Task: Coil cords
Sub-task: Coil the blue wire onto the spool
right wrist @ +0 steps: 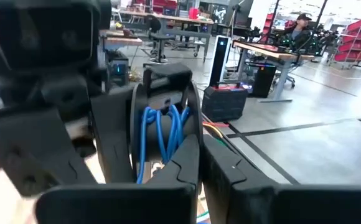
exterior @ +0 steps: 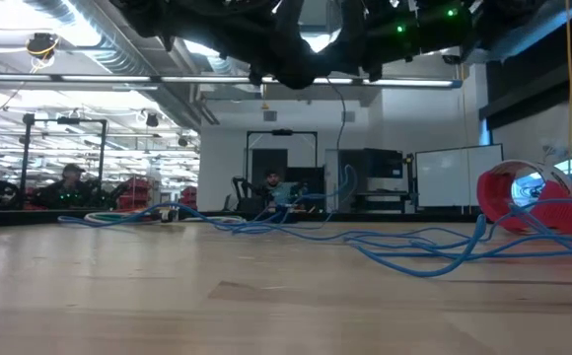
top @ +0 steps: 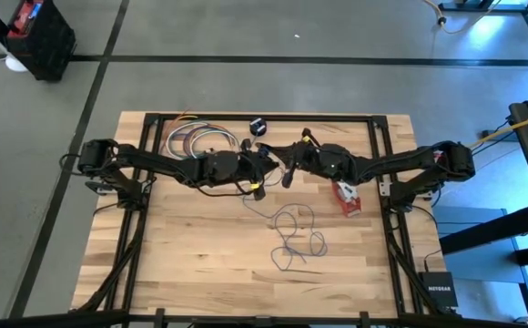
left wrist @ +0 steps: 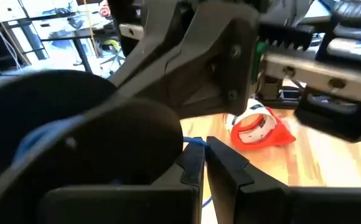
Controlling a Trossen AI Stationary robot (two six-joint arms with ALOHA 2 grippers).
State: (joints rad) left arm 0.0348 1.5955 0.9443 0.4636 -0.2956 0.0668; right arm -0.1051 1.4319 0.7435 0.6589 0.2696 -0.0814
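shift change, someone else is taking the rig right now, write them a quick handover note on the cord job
Left claw: shut, raised over the table's middle, a blue strand at its tips.
Right claw: shut, raised, facing the left one. Whether it grips the cord cannot be told.
Blue cord: mostly a loose tangle on the table in front of the arms, one strand rising toward the claws.
Black puck: near the far edge.
Red tape dispenser: under the right arm, untouched.
Done: little, only a few turns of blue cord wound up yet. Left: coil the blue cord.
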